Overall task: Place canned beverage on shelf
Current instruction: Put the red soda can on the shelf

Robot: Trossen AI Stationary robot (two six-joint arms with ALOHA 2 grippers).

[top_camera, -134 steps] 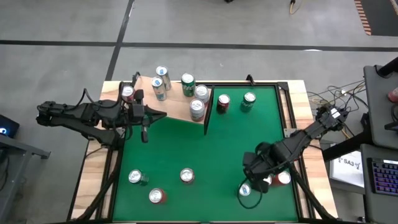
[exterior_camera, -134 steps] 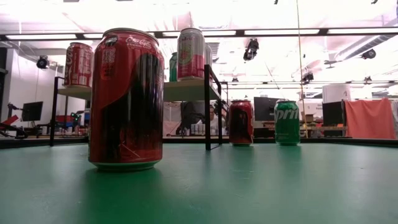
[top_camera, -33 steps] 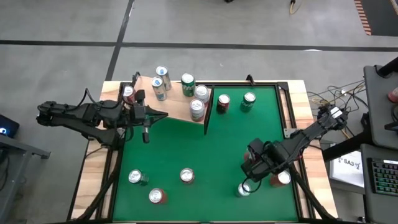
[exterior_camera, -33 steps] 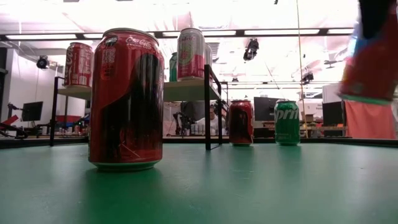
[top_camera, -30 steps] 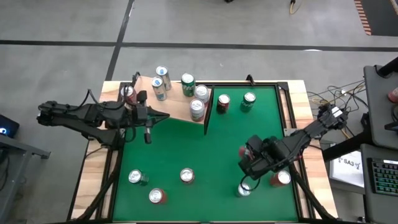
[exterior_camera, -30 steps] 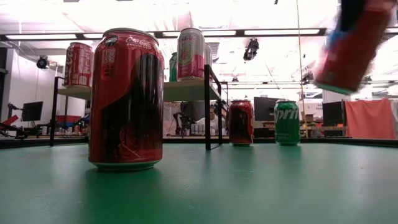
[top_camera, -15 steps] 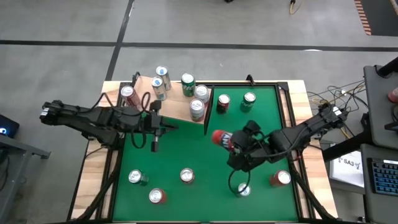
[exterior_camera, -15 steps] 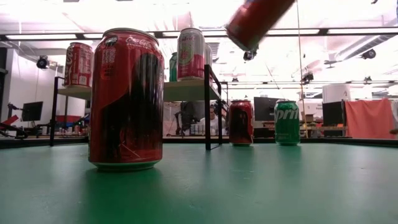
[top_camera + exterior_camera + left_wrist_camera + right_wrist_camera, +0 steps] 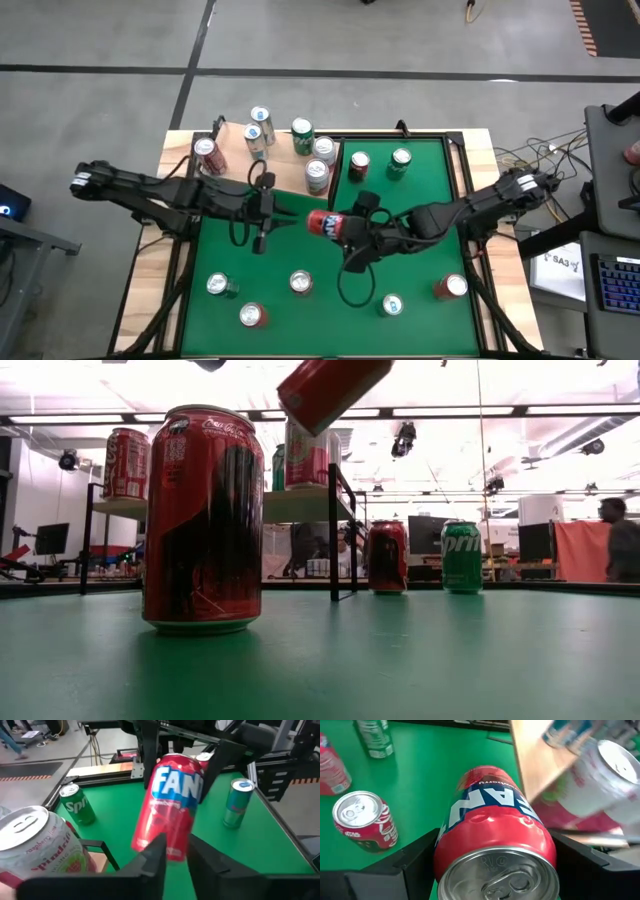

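Red Fanta can [image 9: 325,224] tilts midair beside the pale wood shelf [image 9: 285,176] holding several cans.

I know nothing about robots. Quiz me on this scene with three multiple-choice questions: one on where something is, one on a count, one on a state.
1. Where is the red Fanta can?
A. On the shelf
B. Standing on the green table
C. In the air, in the right gripper
2. How many cans stand on the table just past the shelf's dark end panel?
A. Two
B. One
C. Five
3. How is the Fanta can oriented?
A. Upright
B. Tilted over
C. Upside down

Answers:
C: the right gripper clasps the Fanta can above the table.
A: a red can and a green can stand beside the end panel.
B: the low view shows it slanting.
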